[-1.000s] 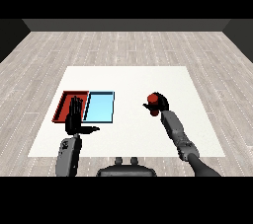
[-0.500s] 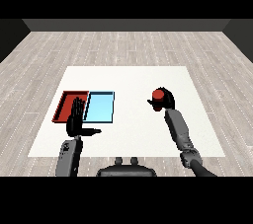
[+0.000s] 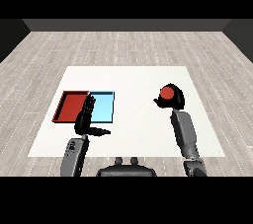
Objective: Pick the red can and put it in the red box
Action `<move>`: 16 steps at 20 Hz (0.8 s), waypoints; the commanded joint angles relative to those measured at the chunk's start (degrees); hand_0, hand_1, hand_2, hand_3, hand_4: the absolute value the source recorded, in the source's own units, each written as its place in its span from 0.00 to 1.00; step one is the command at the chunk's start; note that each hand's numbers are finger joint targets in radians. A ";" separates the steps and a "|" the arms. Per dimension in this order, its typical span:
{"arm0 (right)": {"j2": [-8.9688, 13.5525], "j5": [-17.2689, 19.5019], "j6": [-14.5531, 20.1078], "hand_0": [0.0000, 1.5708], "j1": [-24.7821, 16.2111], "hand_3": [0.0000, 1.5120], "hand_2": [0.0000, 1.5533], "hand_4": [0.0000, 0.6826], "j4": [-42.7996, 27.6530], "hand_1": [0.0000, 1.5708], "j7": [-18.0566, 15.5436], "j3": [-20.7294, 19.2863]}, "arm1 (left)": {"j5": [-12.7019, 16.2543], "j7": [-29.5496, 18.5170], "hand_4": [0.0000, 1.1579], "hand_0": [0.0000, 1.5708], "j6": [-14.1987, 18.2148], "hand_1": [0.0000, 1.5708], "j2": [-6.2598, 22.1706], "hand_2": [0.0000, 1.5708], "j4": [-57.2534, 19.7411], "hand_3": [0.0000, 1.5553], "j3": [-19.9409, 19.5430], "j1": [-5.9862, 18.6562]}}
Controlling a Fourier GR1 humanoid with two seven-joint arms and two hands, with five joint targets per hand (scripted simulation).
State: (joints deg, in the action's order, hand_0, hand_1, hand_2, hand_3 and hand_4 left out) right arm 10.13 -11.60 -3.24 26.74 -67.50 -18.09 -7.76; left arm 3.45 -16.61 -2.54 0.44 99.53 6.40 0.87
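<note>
On the left half of the white bench (image 3: 133,82) two shallow trays lie side by side, touching along one edge: the red tray (image 3: 69,105) on the outside and the light blue tray (image 3: 105,104) toward the middle. Neither tray shows anything lying in it; only their flat floors and low rims are visible. The left hand (image 3: 85,119) stands over the near ends of both trays, its fingers straight and pointing away from the robot, the thumb stretched sideways to the right above the bench just in front of the blue tray. It holds nothing.

The red can (image 3: 168,93) is on the right side of the bench, well apart from the trays, wrapped in the curled fingers of the right hand (image 3: 175,100). Its round red top faces up toward the view, and the dark fingers close round its far and right sides. Whether the can rests on the bench or is off it cannot be told from this view.

Between the blue tray and the can stretches a broad strip of bare white bench. The far part of the bench is likewise open. The red tray sits near the left edge of the bench, and the right hand has open surface on its right before the bench ends.

Compared with half a second ago, the right hand and can sit slightly farther up the bench, while the left hand has shifted slightly to the right and both trays are placed as before.
</note>
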 commanded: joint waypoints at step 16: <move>-10.11 4.69 23.69 0.92 -7.36 0.92 0.92 0.89 -17.19 0.92 -1.64 26.01 | -2.34 7.45 0.00 0.00 12.54 0.00 -0.44 0.00 -8.77 0.00 12.21 10.27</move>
State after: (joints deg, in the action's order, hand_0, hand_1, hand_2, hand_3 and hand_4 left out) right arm 0.25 -6.22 20.77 20.96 -86.35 -14.93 16.46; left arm 0.58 -9.21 6.91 0.05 93.53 16.42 8.86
